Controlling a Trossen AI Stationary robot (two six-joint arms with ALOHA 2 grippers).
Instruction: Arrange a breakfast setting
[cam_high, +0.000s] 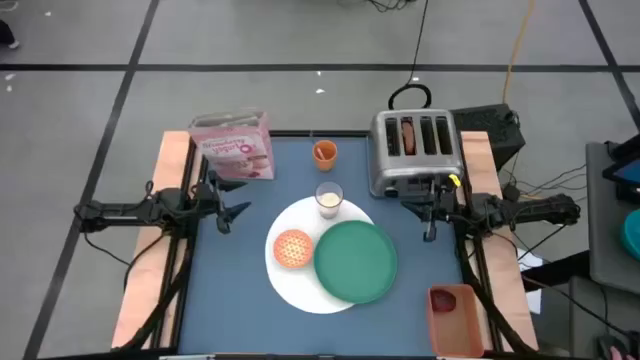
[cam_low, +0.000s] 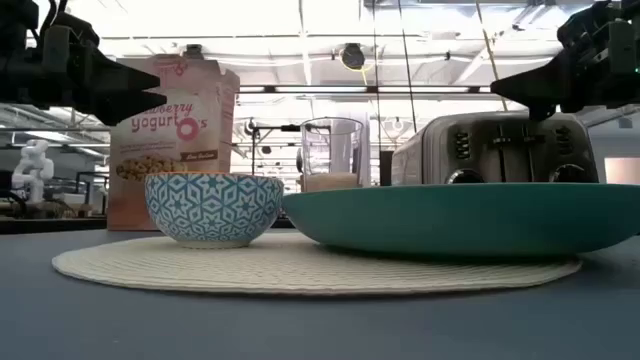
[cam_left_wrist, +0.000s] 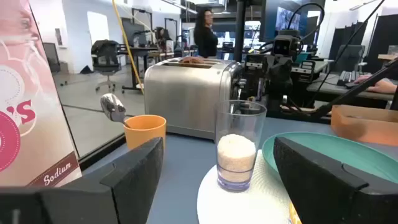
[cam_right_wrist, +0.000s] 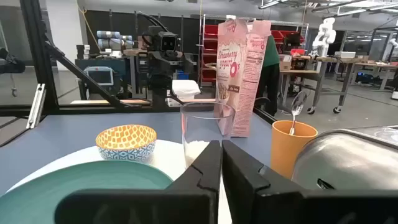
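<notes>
Grey floor (cam_high: 250, 40) w/ black lines, lab desks (cam_right_wrist: 311, 78) behind

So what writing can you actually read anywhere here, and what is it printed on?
"yogurt" with part of "...berry" above it: front of the pink cereal box, low view.
"Sodium": front of the same box, left wrist view.
The box's smaller print in the right wrist and high views is too small or blurred to read.
The toaster shows dials and levers but no readable label.

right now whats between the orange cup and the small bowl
The milk glass stands between the orange cup and bowl, seen in the high view.
</notes>
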